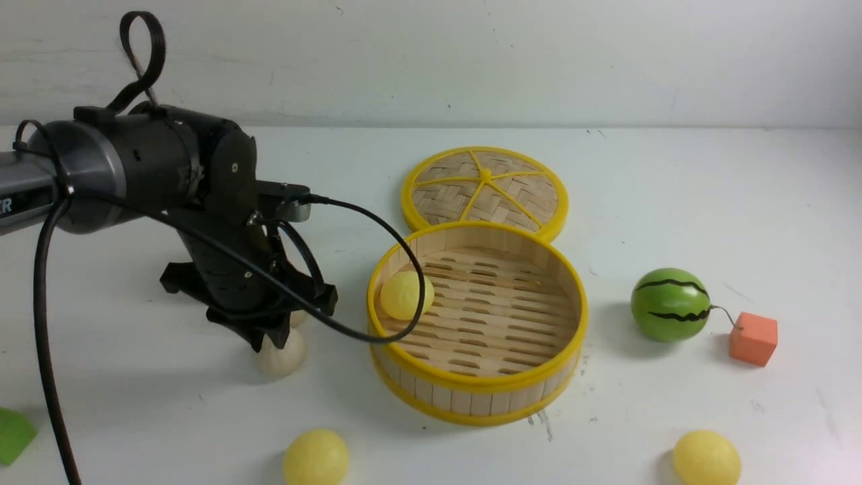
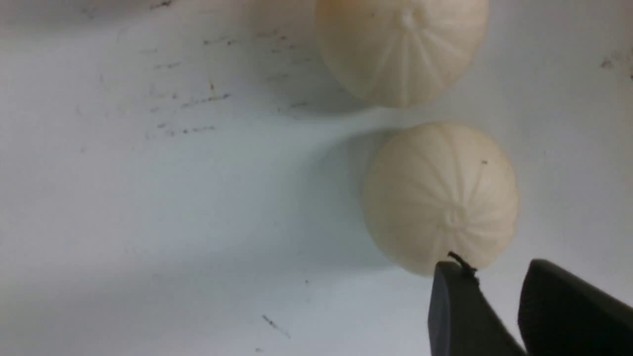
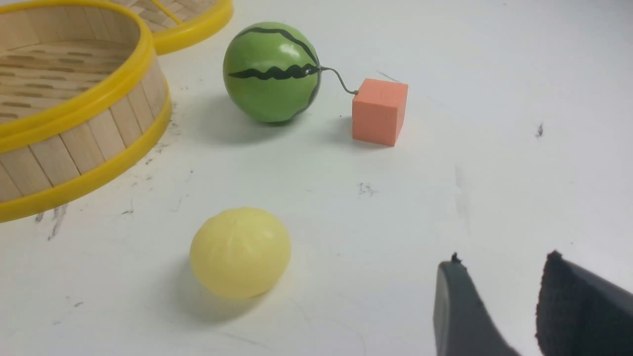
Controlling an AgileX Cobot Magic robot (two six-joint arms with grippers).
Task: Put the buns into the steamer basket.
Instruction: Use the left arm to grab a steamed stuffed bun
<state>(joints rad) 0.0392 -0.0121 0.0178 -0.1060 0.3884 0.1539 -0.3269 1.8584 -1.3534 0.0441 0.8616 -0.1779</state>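
Note:
Two cream-white pleated buns lie left of the steamer basket point(image 1: 478, 387); one bun point(image 1: 281, 357) shows below my left gripper point(image 1: 273, 337), the other point(image 1: 297, 318) is mostly hidden behind it. In the left wrist view the nearer bun point(image 2: 440, 198) sits just beyond one fingertip and the farther bun point(image 2: 403, 49) lies past it. My left gripper point(image 2: 494, 269) is open with nothing between its fingers. One pale yellow bun point(image 1: 406, 294) lies inside the basket at its left wall. Two more yellow buns point(image 1: 316, 459) point(image 1: 707, 458) rest on the table in front. My right gripper point(image 3: 502, 264) is open and empty, off to the side of a yellow bun point(image 3: 240, 252).
The woven lid point(image 1: 485, 188) lies flat behind the basket, touching it. A green watermelon ball point(image 1: 670, 304) and an orange cube point(image 1: 753, 338) stand right of the basket. A green object point(image 1: 13, 434) shows at the front left edge. The left arm's cable point(image 1: 377, 222) loops over the basket's left rim.

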